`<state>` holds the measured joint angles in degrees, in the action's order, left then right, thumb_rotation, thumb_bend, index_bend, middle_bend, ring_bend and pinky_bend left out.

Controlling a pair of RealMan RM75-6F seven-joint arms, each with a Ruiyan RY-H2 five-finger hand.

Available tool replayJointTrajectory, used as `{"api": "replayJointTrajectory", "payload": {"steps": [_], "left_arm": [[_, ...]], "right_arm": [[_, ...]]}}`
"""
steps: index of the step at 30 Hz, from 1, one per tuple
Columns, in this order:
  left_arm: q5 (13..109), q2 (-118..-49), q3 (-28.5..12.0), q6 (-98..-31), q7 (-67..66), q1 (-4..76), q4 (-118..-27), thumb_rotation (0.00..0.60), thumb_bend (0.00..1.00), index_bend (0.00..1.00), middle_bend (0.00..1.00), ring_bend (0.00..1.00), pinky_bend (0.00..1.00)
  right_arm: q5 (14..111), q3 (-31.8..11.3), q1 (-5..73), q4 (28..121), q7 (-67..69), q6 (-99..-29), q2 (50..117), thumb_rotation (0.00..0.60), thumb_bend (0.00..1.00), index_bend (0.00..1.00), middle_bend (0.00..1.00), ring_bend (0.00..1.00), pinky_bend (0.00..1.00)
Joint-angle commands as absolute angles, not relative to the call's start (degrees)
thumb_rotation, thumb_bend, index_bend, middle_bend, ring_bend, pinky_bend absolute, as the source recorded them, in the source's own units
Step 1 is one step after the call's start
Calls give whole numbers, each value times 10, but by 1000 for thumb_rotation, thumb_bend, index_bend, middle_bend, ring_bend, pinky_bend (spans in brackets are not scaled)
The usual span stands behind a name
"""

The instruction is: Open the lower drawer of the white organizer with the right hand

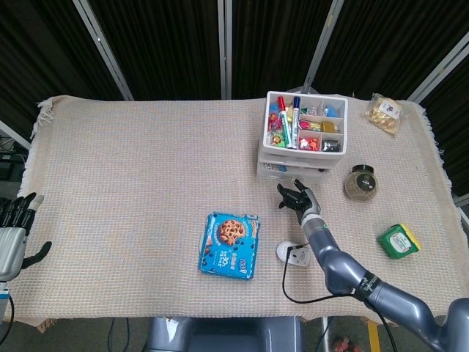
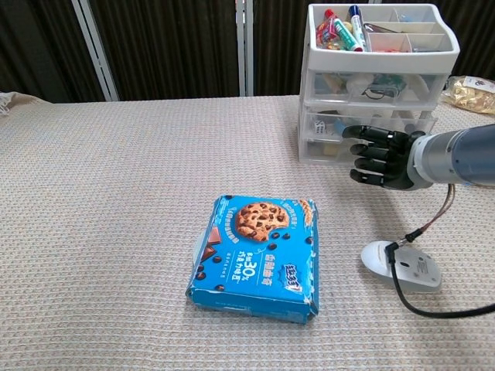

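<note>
The white organizer (image 1: 264, 139) (image 2: 379, 59) stands at the back right of the table, with pens and small items in its top tray. One of its lower drawers is pulled partly open. My right hand (image 1: 297, 196) (image 2: 380, 156) is at that drawer's front, fingers curled in and hooked on its front edge. My left hand (image 1: 12, 233) rests off the table's left edge with its fingers spread and nothing in it; only the head view shows it.
A blue cookie box (image 1: 231, 244) (image 2: 259, 255) lies left of the right arm. A white corded device (image 1: 292, 253) (image 2: 402, 263) lies by the forearm. A jar (image 1: 360, 182), a green tub (image 1: 398, 240) and a snack bag (image 1: 385, 111) stand to the right.
</note>
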<state>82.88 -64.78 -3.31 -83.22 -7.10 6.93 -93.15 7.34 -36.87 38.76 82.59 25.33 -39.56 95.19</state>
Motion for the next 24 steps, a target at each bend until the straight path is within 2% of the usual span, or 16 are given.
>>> {"api": "replayJointTrajectory", "payload": {"steps": [1, 13, 24], "left_arm": [[829, -648, -33, -833, -72, 69, -932, 600, 315, 17, 0, 0, 0], [828, -649, -33, -833, -77, 69, -933, 600, 315, 17, 0, 0, 0], [828, -648, -33, -833, -76, 69, -933, 600, 315, 18, 0, 0, 0]], "right_arm": [[81, -363, 376, 841, 259, -392, 946, 600, 319, 376, 839, 881, 676], [114, -350, 353, 895, 268, -396, 928, 600, 320, 364, 839, 881, 674], [126, -339, 343, 914, 270, -425, 923, 600, 320, 219, 832, 879, 665]]}}
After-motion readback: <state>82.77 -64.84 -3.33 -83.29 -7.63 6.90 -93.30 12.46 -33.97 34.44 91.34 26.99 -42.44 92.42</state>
